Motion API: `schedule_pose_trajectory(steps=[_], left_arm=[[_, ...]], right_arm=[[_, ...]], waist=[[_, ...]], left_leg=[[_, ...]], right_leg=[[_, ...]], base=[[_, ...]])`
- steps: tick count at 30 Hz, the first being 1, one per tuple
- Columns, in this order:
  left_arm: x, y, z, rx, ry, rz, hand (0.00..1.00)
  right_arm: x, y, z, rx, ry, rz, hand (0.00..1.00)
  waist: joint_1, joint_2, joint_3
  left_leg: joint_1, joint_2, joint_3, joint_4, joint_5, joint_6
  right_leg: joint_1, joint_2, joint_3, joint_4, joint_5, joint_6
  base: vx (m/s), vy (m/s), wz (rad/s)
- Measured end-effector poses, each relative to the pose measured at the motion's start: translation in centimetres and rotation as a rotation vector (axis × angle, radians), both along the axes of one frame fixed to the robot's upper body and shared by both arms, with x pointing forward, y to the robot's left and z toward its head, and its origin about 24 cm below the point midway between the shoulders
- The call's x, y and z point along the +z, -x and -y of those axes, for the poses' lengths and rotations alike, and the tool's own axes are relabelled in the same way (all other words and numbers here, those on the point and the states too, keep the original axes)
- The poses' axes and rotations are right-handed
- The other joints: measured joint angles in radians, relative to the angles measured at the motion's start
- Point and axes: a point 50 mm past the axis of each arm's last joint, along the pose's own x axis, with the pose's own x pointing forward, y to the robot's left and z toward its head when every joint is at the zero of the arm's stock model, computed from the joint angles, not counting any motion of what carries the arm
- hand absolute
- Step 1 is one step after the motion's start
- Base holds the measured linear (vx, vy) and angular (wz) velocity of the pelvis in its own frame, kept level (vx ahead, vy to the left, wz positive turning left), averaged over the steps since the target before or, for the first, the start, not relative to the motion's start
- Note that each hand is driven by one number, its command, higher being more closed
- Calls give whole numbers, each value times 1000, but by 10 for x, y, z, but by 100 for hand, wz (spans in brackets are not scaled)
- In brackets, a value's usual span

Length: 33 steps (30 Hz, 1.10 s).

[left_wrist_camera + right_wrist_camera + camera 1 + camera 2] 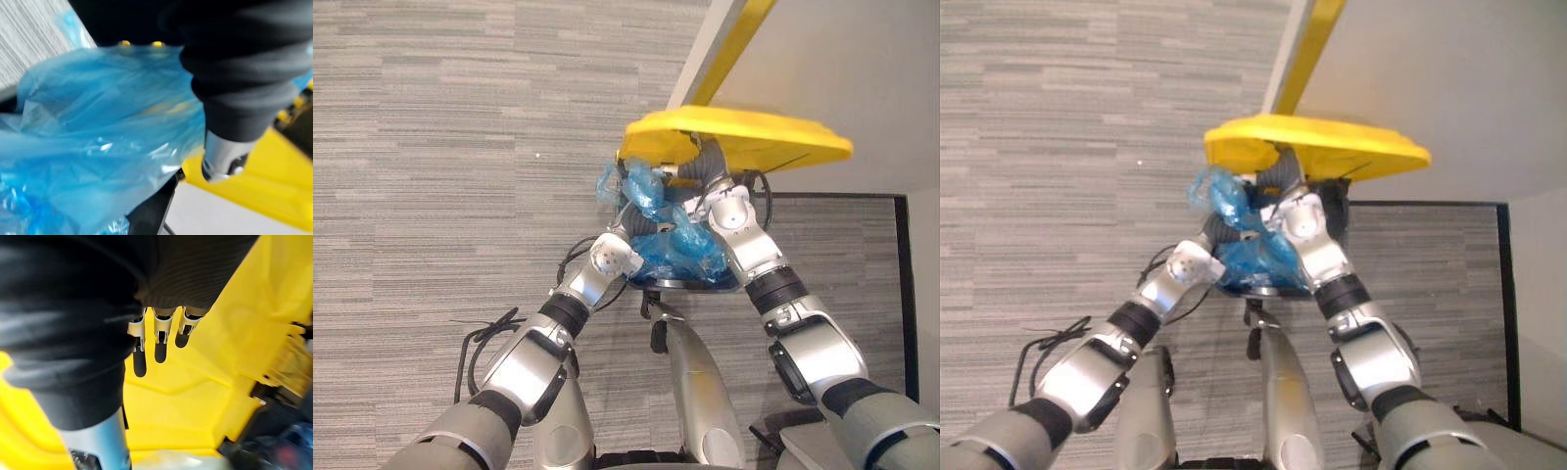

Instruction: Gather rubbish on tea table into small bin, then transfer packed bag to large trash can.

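A crumpled blue plastic bag [677, 247] hangs between my two forearms, just under the raised yellow lid [744, 137] of the large trash can and above the can's dark rim [690, 285]. My left hand [244, 73] sits right against the bag [98, 122], and the plastic hides its grip. My right hand [161, 340] reaches under the lid, open, its straight fingers resting on the lid's yellow underside [195, 396]. In the right eye view the bag [1253, 257] bulges out to the left of the lid [1322, 147].
The can stands by a pale wall [862, 69] with a yellow strip [734, 44] running up it. A dark floor border [901, 284] runs along the right side. Grey striped carpet [440, 147] stretches out to the left.
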Motion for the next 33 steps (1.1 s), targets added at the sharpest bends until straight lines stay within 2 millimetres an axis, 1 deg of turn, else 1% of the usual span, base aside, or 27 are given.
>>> schedule_pose_trajectory(steps=[1, 3, 4, 6, 7, 9, 10, 12, 13, 14, 15, 16, 17, 18, 20, 22, 23, 24, 25, 26, 27, 28, 29, 30, 31, 32, 33], left_arm=[[-2, 1, -3, 5, -1, -3, 0], [-10, 7, -22, 44, 21, -6, 0], [-11, 8, -26, 55, 22, -6, 0], [-22, 17, -57, 117, 24, -15, 0], [-25, 19, -62, 127, 23, -18, 0], [-43, 35, -96, 206, 43, -65, 0], [-45, 38, -101, 220, 46, -74, 0], [-65, 57, -134, 312, 80, -145, 0], [-69, 61, -140, 328, 87, -159, 0], [-79, 72, -154, 370, 83, -194, 0], [-81, 75, -157, 378, 82, -202, 0], [-90, 85, -167, 407, 75, -236, 0], [-104, 98, -178, 441, 72, -294, 0], [-109, 103, -181, 453, 68, -316, 0], [-135, 123, -191, 505, 47, -429, 0], [-165, 147, -195, 593, 97, -564, 0], [-174, 155, -194, 619, 119, -605, 0], [-178, 159, -193, 629, 127, -625, 0], [-191, 174, -189, 659, 154, -688, 0], [-200, 184, -185, 672, 161, -735, 0], [-208, 193, -179, 677, 171, -779, 0], [-210, 194, -178, 677, 175, -788, 0], [-213, 199, -172, 678, 188, -807, 0], [-218, 205, -169, 695, 204, -835, 0], [-219, 206, -169, 704, 209, -844, 0], [-220, 210, -173, 730, 212, -857, 0], [-223, 218, -177, 761, 219, -877, 0]], right_arm=[[-4, 1, 1, -5, 8, -10, 0], [-28, 5, 13, -37, 34, -73, 0], [-32, 6, 14, -42, 35, -85, 0], [-56, 12, 28, -70, 56, -157, 0], [-60, 14, 31, -76, 65, -167, 0], [-79, 23, 51, -118, 103, -222, 0], [-82, 24, 54, -125, 105, -229, 0], [-97, 34, 76, -173, 127, -278, 0], [-99, 35, 80, -180, 137, -285, 0], [-106, 40, 88, -193, 142, -310, 0], [-107, 41, 89, -195, 142, -316, 0], [-114, 46, 94, -199, 151, -339, 0], [-121, 51, 98, -202, 159, -364, 0], [-123, 52, 99, -203, 160, -371, 0], [-133, 59, 101, -203, 170, -407, 0], [-150, 68, 100, -208, 151, -460, 0], [-155, 71, 97, -208, 132, -473, 0], [-157, 73, 96, -207, 125, -481, 0], [-170, 82, 90, -200, 103, -518, 0], [-181, 91, 86, -195, 87, -554, 0], [-199, 107, 83, -192, 69, -616, 0], [-206, 114, 84, -195, 63, -641, 0], [-221, 128, 82, -202, 42, -701, 0], [-244, 151, 80, -221, 14, -804, 0], [-251, 158, 80, -229, 9, -839, 0], [-271, 183, 78, -268, -41, -936, 0], [-280, 197, 81, -317, -72, -982, 0]], waist=[[0, 0, 0], [4, 1, -3], [7, 1, -3], [20, 1, -6], [22, 1, -6], [30, 4, -6], [31, 4, -6], [35, 8, -4], [37, 10, -3], [41, 13, -2], [41, 14, -2], [42, 15, -2], [45, 19, 0], [45, 20, 1], [50, 21, 1], [57, 21, 2], [58, 20, 2], [58, 20, 2], [60, 17, 3], [57, 17, 4], [52, 15, 3], [51, 13, 4], [51, 14, 3], [42, 9, -2], [37, 2, -6], [32, -15, -30], [31, -36, -63]], left_leg=[[4, -1, -3, -1, 1, -1], [30, -16, -15, -24, 16, 1], [36, -17, -15, -27, 18, 1], [57, -23, -20, -46, 24, 7], [61, -25, -21, -50, 25, 9], [94, -33, -26, -73, 33, 12], [99, -34, -27, -76, 35, 14], [129, -45, -31, -96, 42, 20], [133, -46, -33, -96, 43, 20], [149, -47, -35, -98, 43, 20], [152, -47, -35, -98, 43, 20], [166, -49, -38, -100, 43, 21], [186, -52, -41, -96, 43, 21], [192, -53, -41, -96, 43, 21], [216, -65, -40, -86, 40, 26], [234, -81, -28, -64, 35, 34], [236, -87, -18, -58, 33, 38], [239, -90, -13, -56, 32, 41], [252, -96, 11, -50, 25, 53], [258, -98, 23, -40, 24, 54], [262, -99, 33, -29, 25, 56], [264, -99, 34, -29, 27, 58], [270, -80, 41, -55, 41, 72], [279, -75, 44, -99, 75, 64], [284, -74, 44, -115, 87, 56], [306, -69, 50, -166, 116, 48], [313, -66, 62, -192, 127, 39]], right_leg=[[6, -1, -2, 0, -1, -2], [31, -13, -10, -1, -6, -6], [36, -14, -10, -2, -6, -6], [58, -18, -13, -12, -6, -5], [62, -19, -14, -13, -6, -5], [91, -28, -19, -16, -10, 1], [96, -29, -21, -17, -10, 2], [124, -38, -25, -21, -17, 11], [130, -40, -27, -21, -17, 12], [146, -42, -29, -20, -18, 12], [149, -42, -30, -19, -18, 12], [163, -46, -32, -15, -21, 14], [181, -50, -34, -7, -25, 18], [188, -51, -34, -6, -26, 20], [206, -61, -30, 13, -33, 30], [222, -75, -14, 22, -33, 32], [222, -81, -5, 22, -29, 37], [222, -82, 0, 22, -28, 38], [226, -84, 16, 16, -19, 49], [233, -86, 18, 5, -6, 48], [244, -86, 24, -17, 2, 54], [250, -87, 23, -28, -4, 62], [246, -93, 9, -11, -46, 98], [207, -109, 4, 179, -64, 25], [203, -111, 6, 247, -76, 12], [215, -118, 14, 420, -128, -1], [271, -126, 29, 494, -208, 12]], base=[[-15, -6, 17], [-22, -15, 21], [-32, -23, 15], [-49, -28, 8], [-46, -27, 9], [-36, -24, 12], [-30, -17, 13], [-18, -5, 12], [-17, 11, 8], [-8, 17, 5], [-8, 23, 7], [-4, 25, 9], [-6, 29, 8], [-27, 52, 7], [-46, 59, 3], [-95, 97, -8], [-97, 92, -17], [-91, 81, -29], [-123, 105, -36], [-159, 127, -40], [-145, 104, -23], [-153, 64, -20], [-150, -6, -12], [-133, -46, -9], [-87, -99, 3], [34, -168, -5], [48, -148, -14]])
